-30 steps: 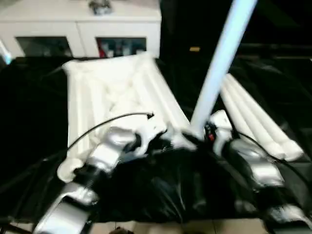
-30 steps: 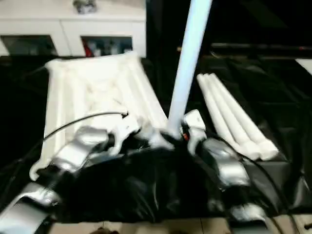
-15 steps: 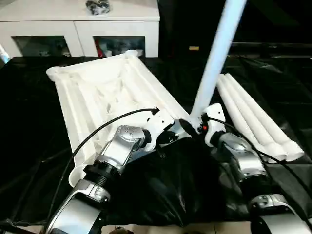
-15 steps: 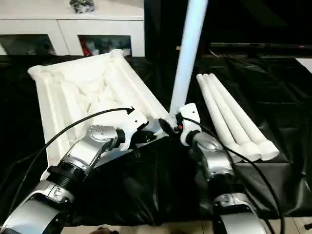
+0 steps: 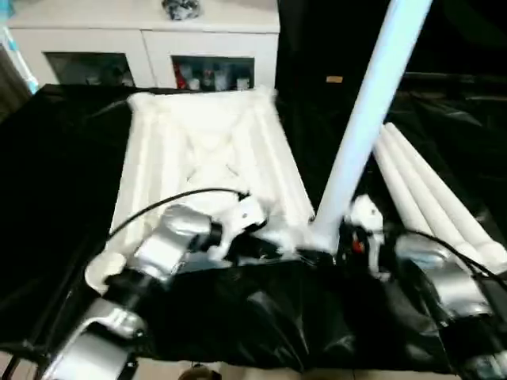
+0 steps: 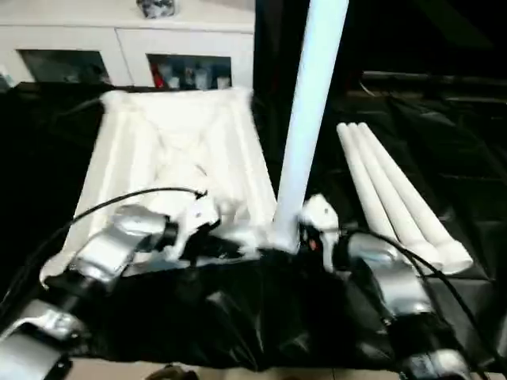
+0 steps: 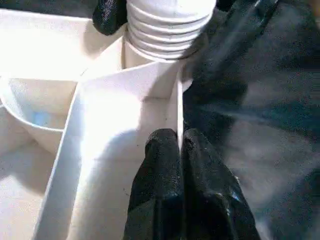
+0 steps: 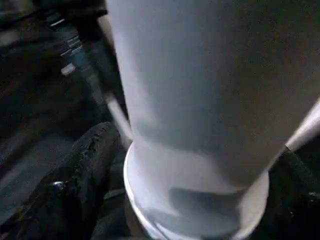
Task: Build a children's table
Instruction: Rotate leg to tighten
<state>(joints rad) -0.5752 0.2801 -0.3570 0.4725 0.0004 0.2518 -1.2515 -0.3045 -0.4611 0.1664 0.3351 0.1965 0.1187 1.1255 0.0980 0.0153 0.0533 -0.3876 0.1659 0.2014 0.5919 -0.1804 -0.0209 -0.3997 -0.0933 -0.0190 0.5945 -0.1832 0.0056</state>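
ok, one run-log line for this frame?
step: leg fitting | left gripper: shut on tabletop rib | right gripper: fingers around upright leg at near corner socket | spare legs: three, on black sheet

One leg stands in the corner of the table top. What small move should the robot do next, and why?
Probably keep turning the upright leg with the right gripper to seat it. The left wrist view shows its threaded end at the corner socket with ridges exposed. The right jaws stand around its base, while the left gripper pinches a rib of the table top. Three legs lie aside.
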